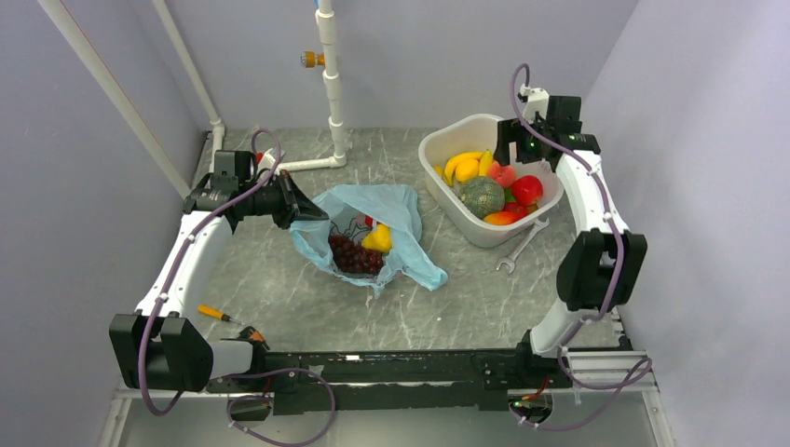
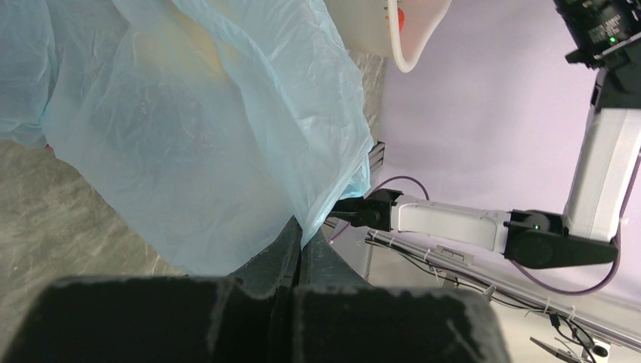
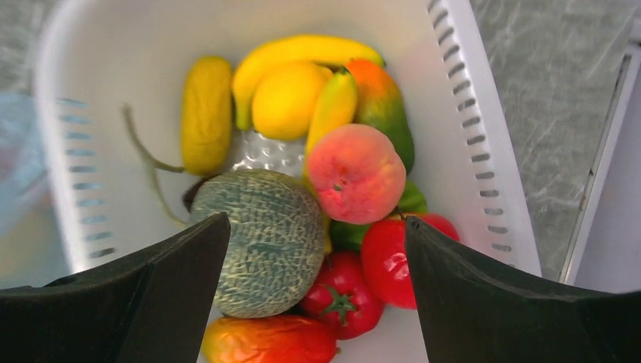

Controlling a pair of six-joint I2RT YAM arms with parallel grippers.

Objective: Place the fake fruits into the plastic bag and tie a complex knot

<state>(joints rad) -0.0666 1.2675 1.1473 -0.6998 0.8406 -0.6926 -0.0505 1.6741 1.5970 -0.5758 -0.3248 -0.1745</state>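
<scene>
The light-blue plastic bag (image 1: 402, 212) lies open mid-table with dark purple grapes (image 1: 354, 253) and a yellow fruit (image 1: 377, 239) inside. My left gripper (image 1: 307, 212) is shut on the bag's left rim; in the left wrist view the film (image 2: 227, 136) runs down between the closed fingers (image 2: 280, 253). My right gripper (image 1: 524, 149) is open and empty above the white basket (image 1: 447, 142). Through it I see the green netted melon (image 3: 264, 242), a peach (image 3: 355, 172), red tomatoes (image 3: 340, 296), a banana (image 3: 302, 51) and a lemon (image 3: 287, 100).
A wrench (image 1: 520, 250) lies on the table in front of the basket. An orange-handled screwdriver (image 1: 216, 315) lies near the left arm's base. White pipes (image 1: 332, 84) stand at the back. Walls close in on both sides.
</scene>
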